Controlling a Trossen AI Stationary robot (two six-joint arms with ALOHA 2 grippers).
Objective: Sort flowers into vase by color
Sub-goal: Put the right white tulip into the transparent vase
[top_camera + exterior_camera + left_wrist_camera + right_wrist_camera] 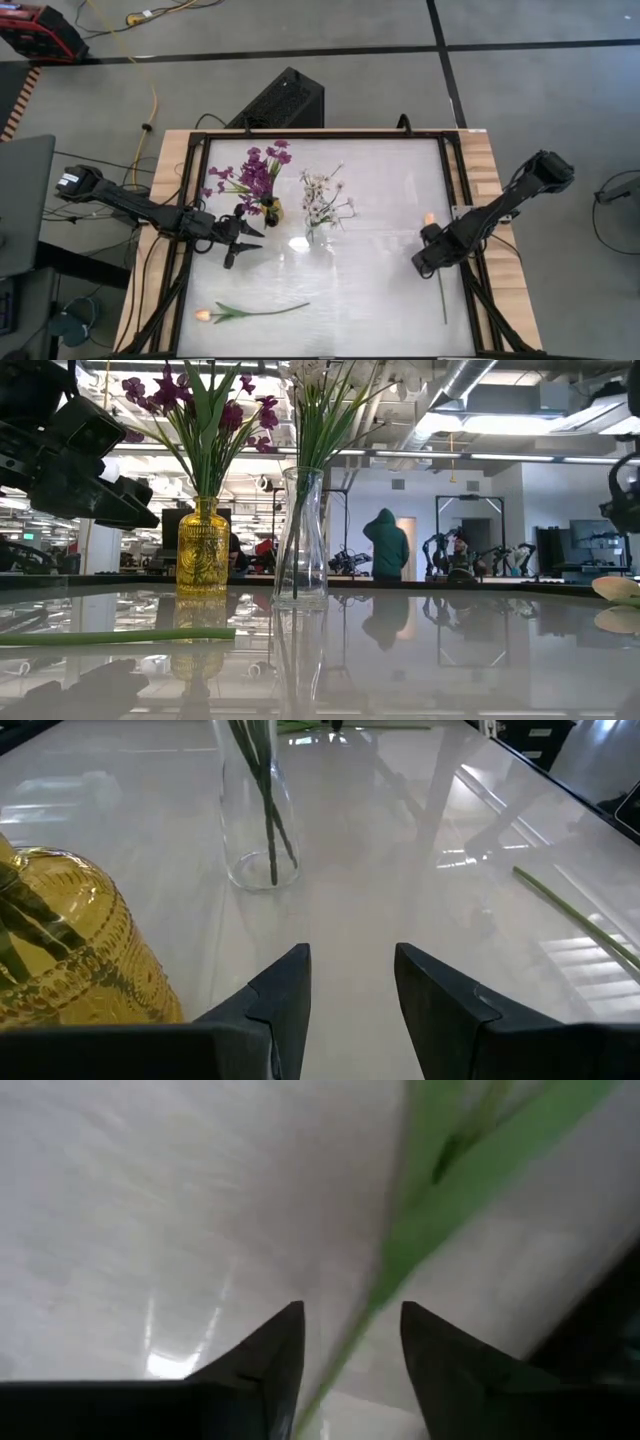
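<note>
By the worktop (pixel 380 290)'s right edge: right gripper (pixel 428 258) open astride tulip stem (pixel 441 290) | left gripper (pixel 243 239) open, beside yellow vase (pixel 270 211) | middle holds clear vase.

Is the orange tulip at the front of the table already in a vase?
No, the orange tulip lies flat on the table, away from the yellow vase and the clear vase.
</note>
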